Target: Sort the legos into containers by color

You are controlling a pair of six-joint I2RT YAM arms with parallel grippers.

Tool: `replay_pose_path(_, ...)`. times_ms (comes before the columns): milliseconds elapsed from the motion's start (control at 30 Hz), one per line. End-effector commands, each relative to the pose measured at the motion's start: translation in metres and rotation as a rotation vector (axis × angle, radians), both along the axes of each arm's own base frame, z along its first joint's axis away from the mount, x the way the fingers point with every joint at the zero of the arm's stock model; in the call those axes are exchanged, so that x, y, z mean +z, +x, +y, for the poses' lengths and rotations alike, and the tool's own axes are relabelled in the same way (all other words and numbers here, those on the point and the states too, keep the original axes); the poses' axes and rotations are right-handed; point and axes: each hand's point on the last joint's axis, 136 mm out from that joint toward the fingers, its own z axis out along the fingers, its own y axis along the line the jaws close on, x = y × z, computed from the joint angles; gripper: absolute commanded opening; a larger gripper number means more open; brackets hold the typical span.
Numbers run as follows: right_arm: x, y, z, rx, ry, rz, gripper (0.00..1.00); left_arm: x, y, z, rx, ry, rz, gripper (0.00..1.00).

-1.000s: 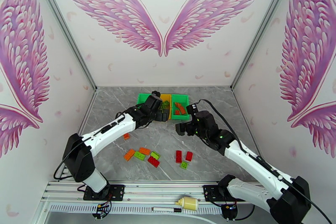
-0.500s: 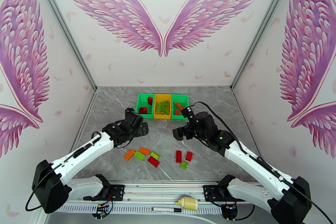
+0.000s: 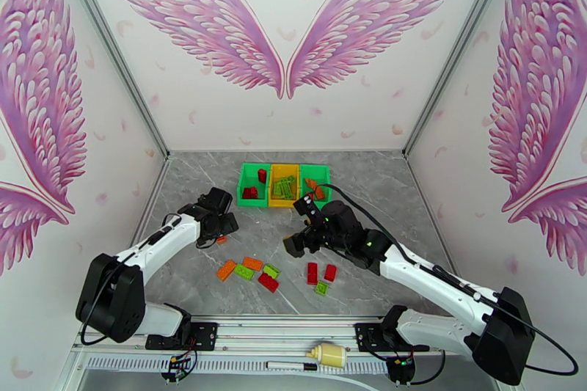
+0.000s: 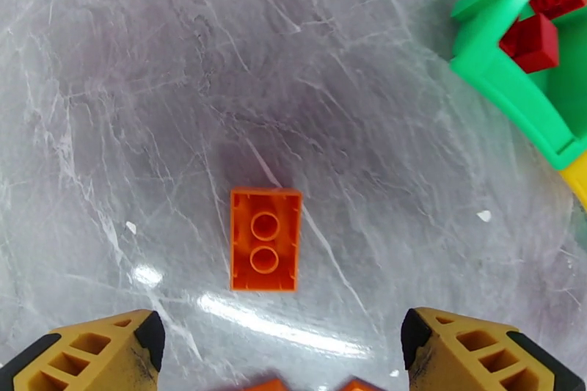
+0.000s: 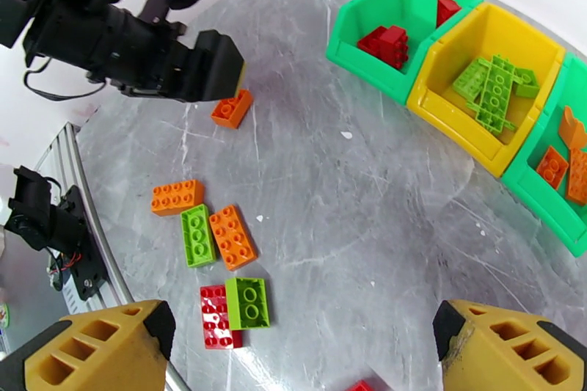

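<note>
step in hand: picking the orange brick [image 4: 265, 249]. lying underside up on the bare table [image 4: 147, 92], long axis running away from the wrist camera, well apart from the other bricks, short of the left green bin [image 4: 513, 92] holding reds [image 4: 532, 44]. bound, by colour, for the right green bin [image 5: 547, 198] with the oranges [image 5: 552, 165]. limes [image 5: 491, 88] kept in the yellow bin [image 5: 440, 103].

left gripper [image 4: 282, 356]: released, jaws wide, nothing between, poised on the near side of the brick rather than over it. right gripper [image 5: 301, 356]: released too, empty, hovering above the loose pile [image 5: 220, 238] mid-table.

to do it well: advance until the brick sits midway between the fingers. keep the pads facing the two long sides, the narrower span. descend straight until the tips nearly meet the table, then clench. smooth walls on a glossy top, so likely to skid if one pad lands first; centre before closing. lift clear before swinging and give the right gripper room on the way to the far bin.

judged well along: all bins part filled, a handful left out.
</note>
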Motion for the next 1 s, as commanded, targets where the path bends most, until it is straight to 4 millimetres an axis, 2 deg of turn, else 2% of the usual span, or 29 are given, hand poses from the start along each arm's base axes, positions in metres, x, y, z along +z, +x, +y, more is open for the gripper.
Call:
replay_pose_path(0,0.024,0.004,0.011,0.027,0.045,-0.066,0.99,-0.016,0.003,0.004,0.011,-0.018,0.012,0.84)
replay_pose_path(167,0.022,0.007,0.008,0.008,0.033,-0.070,0.99,-0.034,0.003,0.006,-0.008,-0.012,0.062,0.74)
replay_pose_path(367,0.017,0.012,0.005,-0.019,0.002,-0.068,0.99,-0.045,0.000,0.008,-0.039,0.019,0.105,0.62)
replay_pose_path(633,0.015,0.016,0.007,-0.030,-0.005,-0.059,0.99,-0.054,-0.001,0.009,-0.069,0.036,0.136,0.46)
replay_pose_path(767,0.015,0.018,0.005,-0.042,-0.012,-0.062,0.99,-0.058,0.000,0.008,-0.078,0.037,0.144,0.43)
replay_pose_path(967,0.017,0.018,0.001,-0.054,-0.024,-0.066,0.99,-0.053,-0.001,0.008,-0.087,0.044,0.165,0.29)
